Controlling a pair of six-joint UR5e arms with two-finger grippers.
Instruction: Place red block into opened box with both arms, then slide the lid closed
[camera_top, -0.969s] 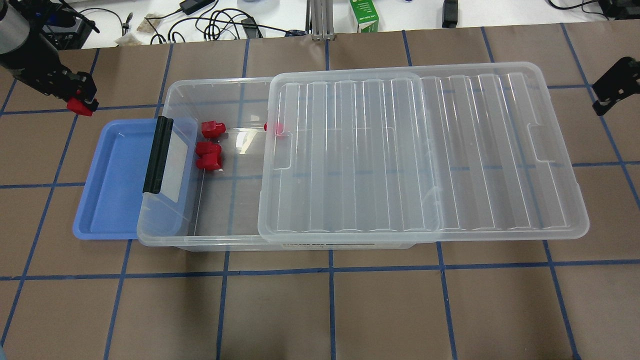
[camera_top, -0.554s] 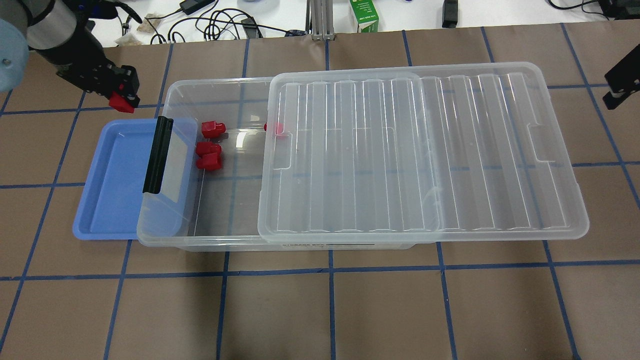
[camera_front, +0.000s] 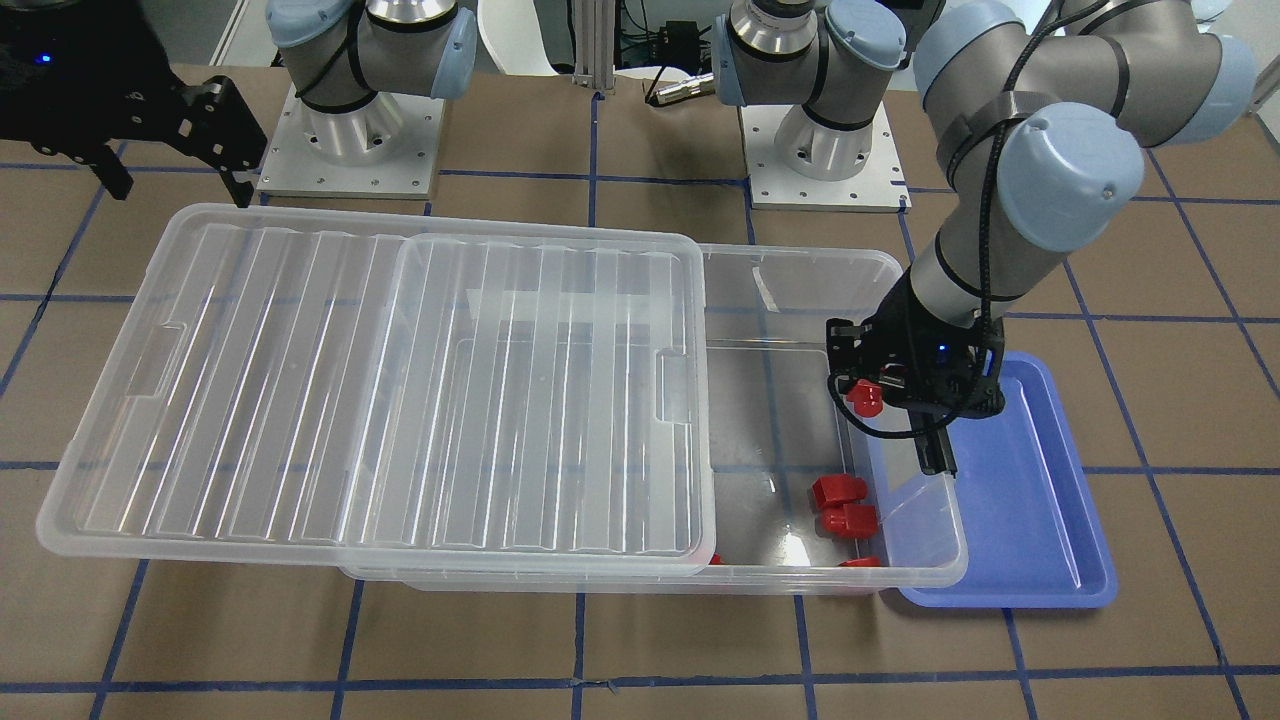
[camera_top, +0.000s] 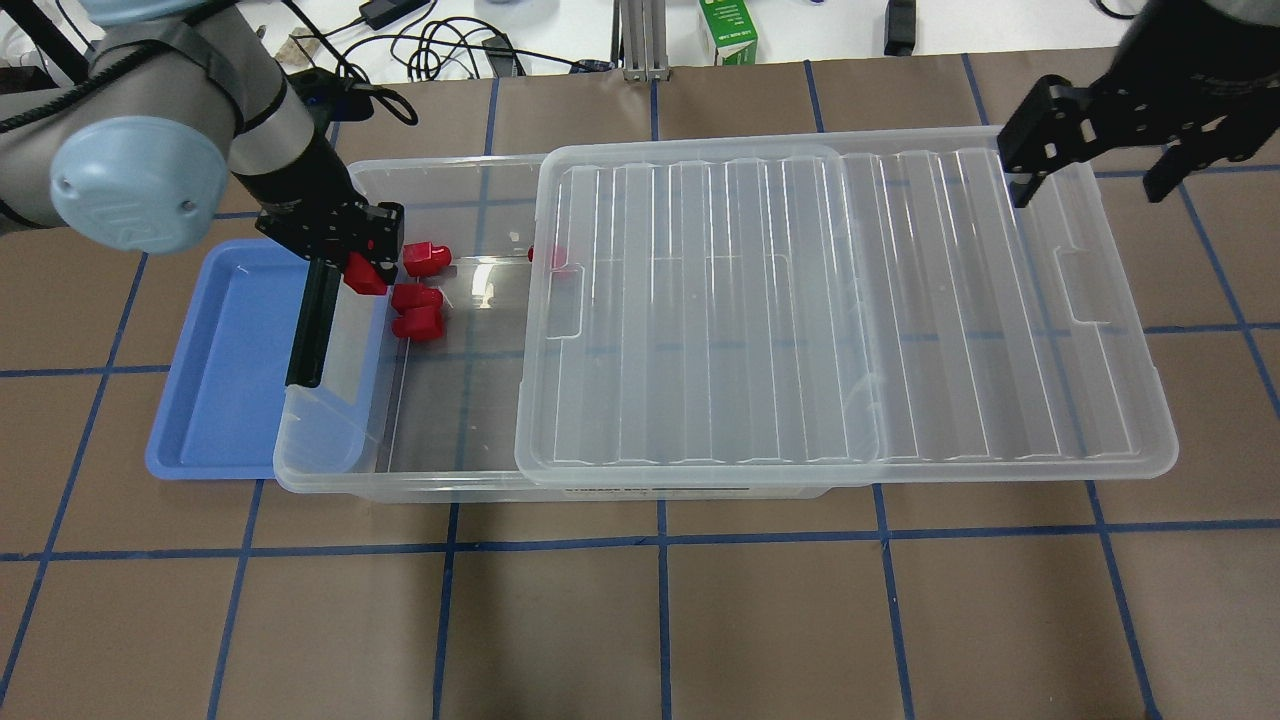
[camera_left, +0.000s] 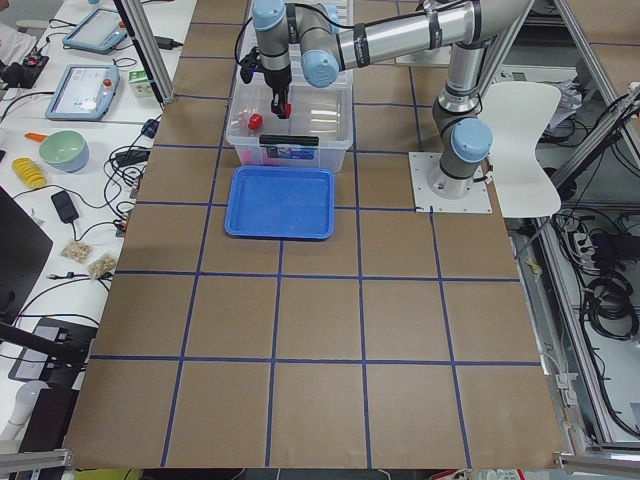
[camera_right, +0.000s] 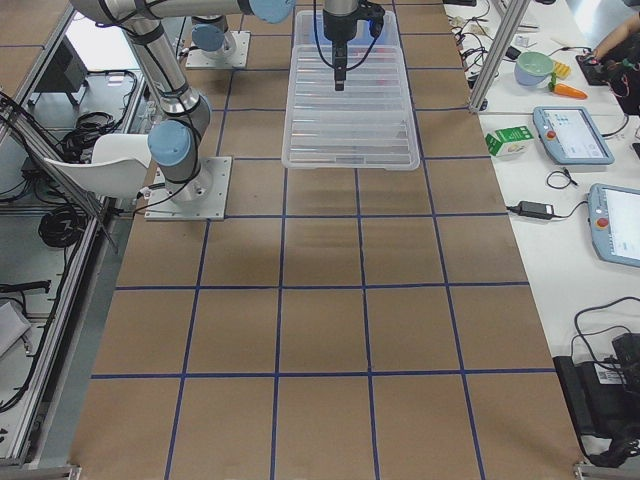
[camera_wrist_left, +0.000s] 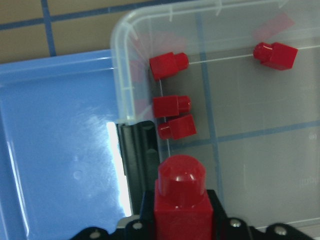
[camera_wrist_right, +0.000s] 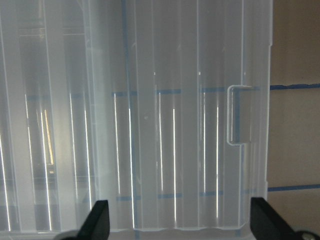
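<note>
Red block (camera_wrist_left: 180, 200) hung clamped in the left gripper (camera_top: 362, 272), its stub pointing away from the fingers, over the open end of the box (camera_top: 450, 490) and just inside the black clip (camera_top: 315, 320). The gripper's body hid the block's rear part in the wrist view, and the side views showed it only as a red speck. Four loose blocks (camera_wrist_left: 171, 106) lay on the box floor. Three were bunched near the clip-end wall, and a fourth lay apart, half veiled by the lid's edge from overhead. From the front, the box's near rim cut off the blocks closest to it. The lid (camera_top: 850, 300) sat offset, covering most of the box, overhanging the end away from the clip and blurring everything beneath. The right gripper (camera_top: 1090, 180) hung over that overhanging end, jaws spread wide and holding nothing, with its arm running out of frame. The box's clip end rested over one edge of a blue tray (camera_top: 220, 360). Behind the table, a green carton (camera_top: 728, 30) and tangled cables (camera_top: 440, 45) were cropped by the top of the overhead view.
</note>
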